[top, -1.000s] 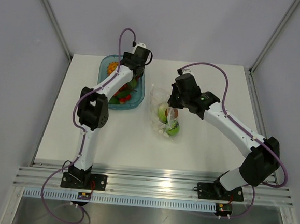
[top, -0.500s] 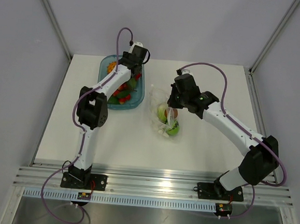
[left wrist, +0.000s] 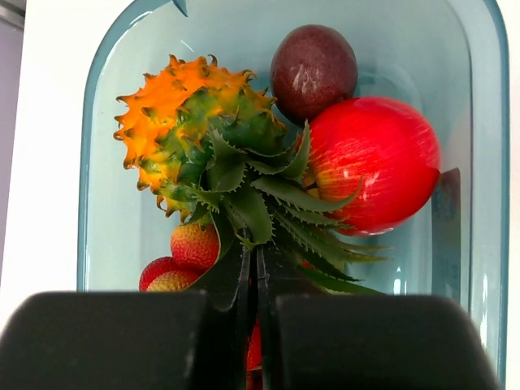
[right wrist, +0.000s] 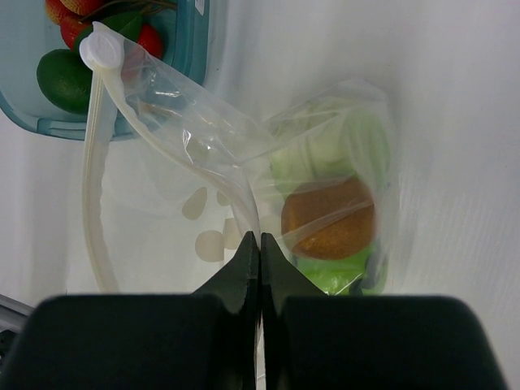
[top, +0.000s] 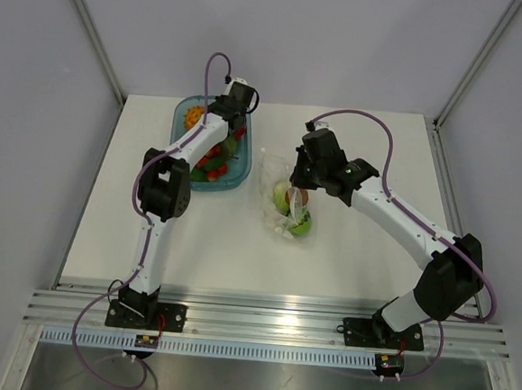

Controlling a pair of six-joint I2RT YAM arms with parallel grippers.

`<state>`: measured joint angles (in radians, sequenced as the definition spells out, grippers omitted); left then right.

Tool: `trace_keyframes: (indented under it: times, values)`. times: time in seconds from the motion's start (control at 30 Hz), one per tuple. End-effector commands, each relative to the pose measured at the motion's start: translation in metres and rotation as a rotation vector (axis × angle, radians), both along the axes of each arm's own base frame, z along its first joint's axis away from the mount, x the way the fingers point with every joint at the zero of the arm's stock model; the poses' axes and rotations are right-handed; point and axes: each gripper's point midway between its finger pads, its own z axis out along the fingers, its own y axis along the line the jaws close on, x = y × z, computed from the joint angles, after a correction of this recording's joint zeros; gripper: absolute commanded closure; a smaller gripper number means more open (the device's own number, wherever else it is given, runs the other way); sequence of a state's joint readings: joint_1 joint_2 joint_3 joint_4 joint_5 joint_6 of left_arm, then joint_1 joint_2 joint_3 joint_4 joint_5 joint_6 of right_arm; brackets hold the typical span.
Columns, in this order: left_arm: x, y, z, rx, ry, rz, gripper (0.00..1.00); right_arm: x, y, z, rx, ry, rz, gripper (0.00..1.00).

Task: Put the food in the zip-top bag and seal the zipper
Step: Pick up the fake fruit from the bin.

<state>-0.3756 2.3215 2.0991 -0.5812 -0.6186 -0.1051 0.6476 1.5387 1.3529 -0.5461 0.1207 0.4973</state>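
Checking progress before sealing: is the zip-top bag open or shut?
Open: the zipper bows apart from the bag's other lip.

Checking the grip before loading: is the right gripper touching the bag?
Touching. The right wrist view shows the right gripper shut on a fold of the bag, with the film pinched between its fingertips.

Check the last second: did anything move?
The left gripper drifted slightly left over the tray; its jaws look shut on the pineapple leaves. The right gripper, pinching the bag, and the fruit inside stayed put.
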Motion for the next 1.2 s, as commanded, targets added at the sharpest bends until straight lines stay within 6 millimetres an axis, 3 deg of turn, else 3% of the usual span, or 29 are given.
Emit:
trace_keyframes:
  times: [0.0,0.17,0.2,0.37,0.63,0.73,0.9,0.93,0.97,1.0,1.03,1.13,1.17]
  values:
    - [0.013,0.005,0.027,-0.028,-0.079,0.032,1.0,0.008,0.004,0.01,0.02,-0.029,0.0,1.0]
    - [0.008,0.014,0.063,-0.04,-0.144,0.071,1.0,0.008,0.004,0.012,0.026,-0.031,-0.003,1.0]
    - [0.006,0.015,0.08,-0.055,-0.173,0.068,1.0,0.007,0.004,0.012,0.025,-0.03,-0.003,1.0]
    - [-0.005,0.022,0.125,-0.113,-0.245,0.055,1.0,0.005,0.003,0.013,0.029,-0.029,-0.005,1.0]
    - [-0.04,0.036,0.19,-0.238,-0.326,0.05,1.0,0.001,-0.003,0.015,0.034,-0.038,-0.021,1.0]
    - [-0.059,0.027,0.205,-0.325,-0.306,-0.008,1.0,0.001,-0.005,0.015,0.021,-0.043,-0.02,1.0]
    - [-0.132,0.002,0.254,-0.556,-0.268,-0.154,1.0,0.007,-0.008,0.017,-0.002,-0.058,-0.035,1.0]
    - [-0.147,-0.016,0.26,-0.664,-0.239,-0.229,1.0,0.008,-0.008,0.017,-0.002,-0.06,-0.036,1.0]
    - [-0.16,-0.027,0.251,-0.722,-0.196,-0.269,1.0,0.008,-0.008,0.017,-0.001,-0.06,-0.038,1.0]
    - [-0.186,-0.031,0.275,-0.78,-0.228,-0.327,1.0,0.009,-0.008,0.02,0.005,-0.066,-0.043,1.0]
    - [-0.205,-0.05,0.28,-0.89,-0.183,-0.404,1.0,0.009,-0.008,0.02,0.006,-0.068,-0.043,1.0]
    - [-0.262,-0.078,0.297,-1.096,-0.124,-0.572,1.0,0.009,-0.009,0.02,0.014,-0.069,-0.049,1.0]
    - [-0.271,-0.081,0.302,-1.123,-0.125,-0.596,1.0,0.01,-0.008,0.022,0.018,-0.07,-0.051,1.0]
